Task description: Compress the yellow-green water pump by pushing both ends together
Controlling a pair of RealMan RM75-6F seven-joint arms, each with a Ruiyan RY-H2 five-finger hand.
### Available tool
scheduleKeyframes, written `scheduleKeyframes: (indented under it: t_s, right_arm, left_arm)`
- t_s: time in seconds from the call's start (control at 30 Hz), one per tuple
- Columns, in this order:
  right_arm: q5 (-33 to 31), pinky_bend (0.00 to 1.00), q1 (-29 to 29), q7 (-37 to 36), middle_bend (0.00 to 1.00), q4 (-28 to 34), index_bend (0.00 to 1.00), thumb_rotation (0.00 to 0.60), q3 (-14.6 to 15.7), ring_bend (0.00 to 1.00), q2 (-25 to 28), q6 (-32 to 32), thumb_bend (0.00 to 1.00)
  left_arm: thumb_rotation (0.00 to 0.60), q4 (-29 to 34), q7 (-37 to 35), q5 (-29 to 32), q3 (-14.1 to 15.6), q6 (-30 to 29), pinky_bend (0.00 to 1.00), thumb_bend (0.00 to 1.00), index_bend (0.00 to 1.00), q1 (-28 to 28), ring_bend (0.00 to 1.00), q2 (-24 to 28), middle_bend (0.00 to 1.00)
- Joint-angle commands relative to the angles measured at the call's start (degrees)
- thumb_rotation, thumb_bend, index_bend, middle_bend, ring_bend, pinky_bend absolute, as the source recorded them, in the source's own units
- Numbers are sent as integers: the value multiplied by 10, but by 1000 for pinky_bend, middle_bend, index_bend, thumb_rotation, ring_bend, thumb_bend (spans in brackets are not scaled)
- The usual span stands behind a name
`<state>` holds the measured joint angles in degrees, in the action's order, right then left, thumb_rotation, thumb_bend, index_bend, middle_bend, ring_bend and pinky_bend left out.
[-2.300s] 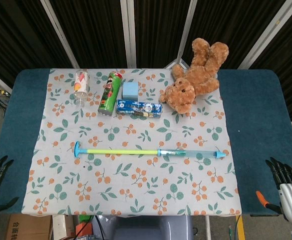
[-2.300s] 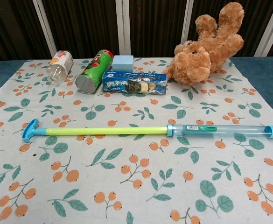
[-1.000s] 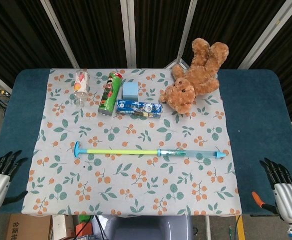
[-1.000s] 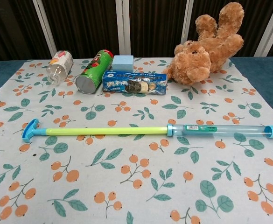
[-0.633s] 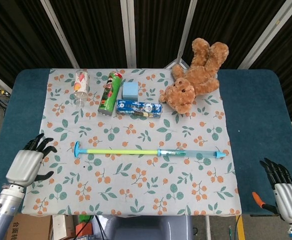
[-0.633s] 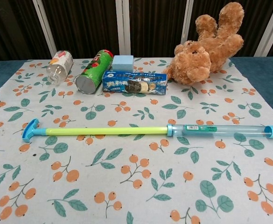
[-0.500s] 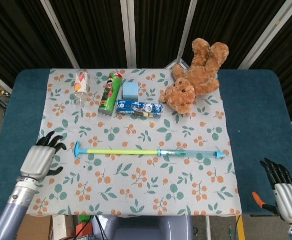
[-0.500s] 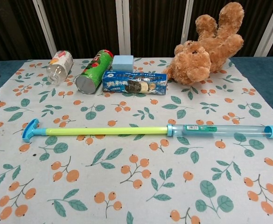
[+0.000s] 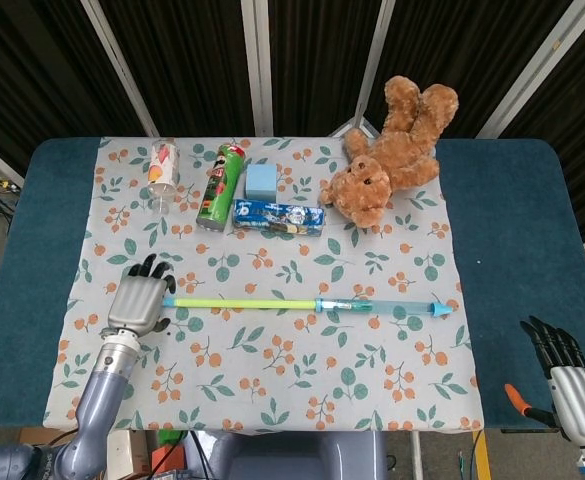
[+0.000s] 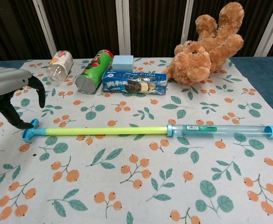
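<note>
The water pump [image 9: 272,303] lies stretched out left to right across the floral cloth, with a yellow-green rod [image 10: 108,131] running into a clear blue barrel [image 10: 220,129]. My left hand [image 9: 135,305] hovers over the pump's left end with fingers apart, hiding the T-handle in the head view. In the chest view the left hand [image 10: 8,88] hangs just above and left of the blue T-handle [image 10: 29,132], a dark fingertip close to it; contact is unclear. My right hand [image 9: 577,385] stays off the table's front right corner, fingers spread, far from the blue end cap [image 10: 271,132].
Along the back of the cloth lie a plastic bottle [image 9: 161,166], a green chip can [image 9: 219,184], a light blue block [image 9: 260,180], a blue cookie pack [image 9: 279,216] and a brown teddy bear [image 9: 387,150]. Dark blue table [image 9: 517,230] borders the cloth on both sides.
My left hand has moved from the table's front left corner up and rightward to the pump's T-handle. The pump and my right hand have stayed put.
</note>
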<state>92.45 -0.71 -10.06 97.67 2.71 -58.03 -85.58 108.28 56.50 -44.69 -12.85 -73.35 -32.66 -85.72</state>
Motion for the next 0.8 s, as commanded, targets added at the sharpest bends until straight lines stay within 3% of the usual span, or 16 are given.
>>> scheduleKeyframes:
  t_s: [0.03,0.8]
  right_arm:
    - [0,0,0,-2,0,0,0,600,0,0,1,1,331]
    - [-1,0,2,-5,0,2,0,600,1,0,0,1,330]
  left_arm:
    - [600,-22,10,22,-6,-10,184,271,433,-15,58,-17,176]
    - [600,-166,3,104,8,11,184,347,467,-68,58,-102,176]
